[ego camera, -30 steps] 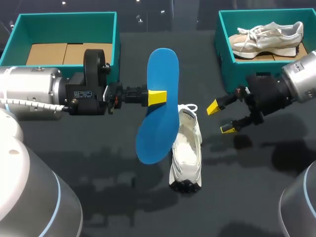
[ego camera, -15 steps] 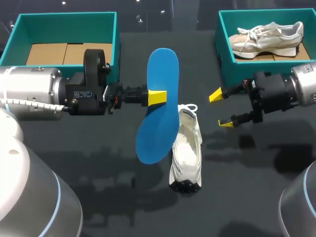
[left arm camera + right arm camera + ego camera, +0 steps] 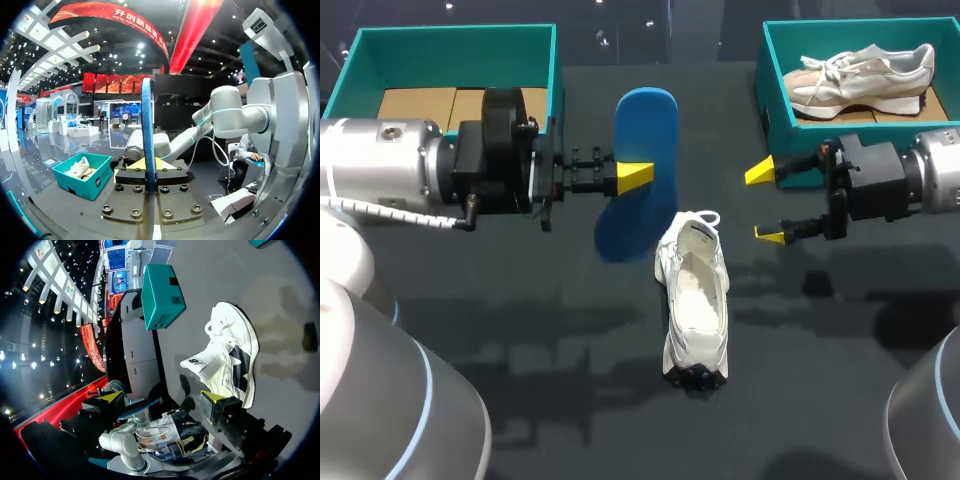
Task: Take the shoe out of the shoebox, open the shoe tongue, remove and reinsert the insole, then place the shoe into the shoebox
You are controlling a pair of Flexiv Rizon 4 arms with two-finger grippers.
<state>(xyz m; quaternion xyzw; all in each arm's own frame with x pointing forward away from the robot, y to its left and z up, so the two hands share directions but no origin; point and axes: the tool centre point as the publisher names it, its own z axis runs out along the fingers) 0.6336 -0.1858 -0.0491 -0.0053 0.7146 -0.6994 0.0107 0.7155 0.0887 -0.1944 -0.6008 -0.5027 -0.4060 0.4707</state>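
Left end effector (image 3: 637,174): clamped on blue insole (image 3: 645,120). Right end effector (image 3: 762,203): wide open, empty. White shoe (image 3: 696,300) at middle of counter (image 3: 520,330); tongue label (image 3: 195,361) unreadable.

left gripper (image 3: 637,176) clamped, right gripper (image 3: 763,203) spread

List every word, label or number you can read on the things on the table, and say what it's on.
No text can be read here.
White shoe: dark mark on the tongue, too blurred to read.
Teal box: small dark labels on its side, too small to read.
Blue insole: no print shows.
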